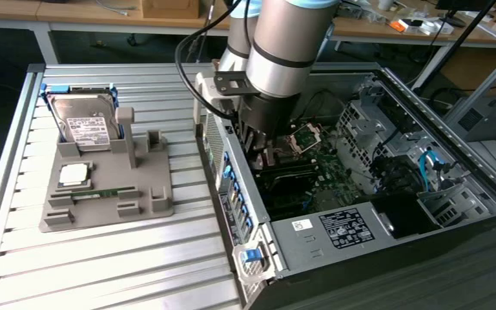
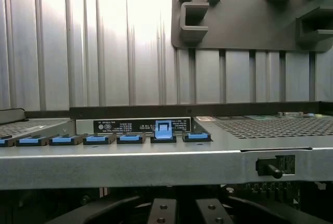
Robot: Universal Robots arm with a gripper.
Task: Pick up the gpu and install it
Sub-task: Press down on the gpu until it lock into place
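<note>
Black gripper jaws pressed together — reaching low inside the open computer case, over its motherboard, apparently seating the gpu there.

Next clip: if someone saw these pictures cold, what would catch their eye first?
First, the thick silver robot arm plunging into the open computer case, its tool low over the green motherboard. Next, on the slatted table to the exterior view's left, the grey parts holder with a hard drive standing upright in it. In the wrist view, a row of blue clips lines the case's edge.
</note>
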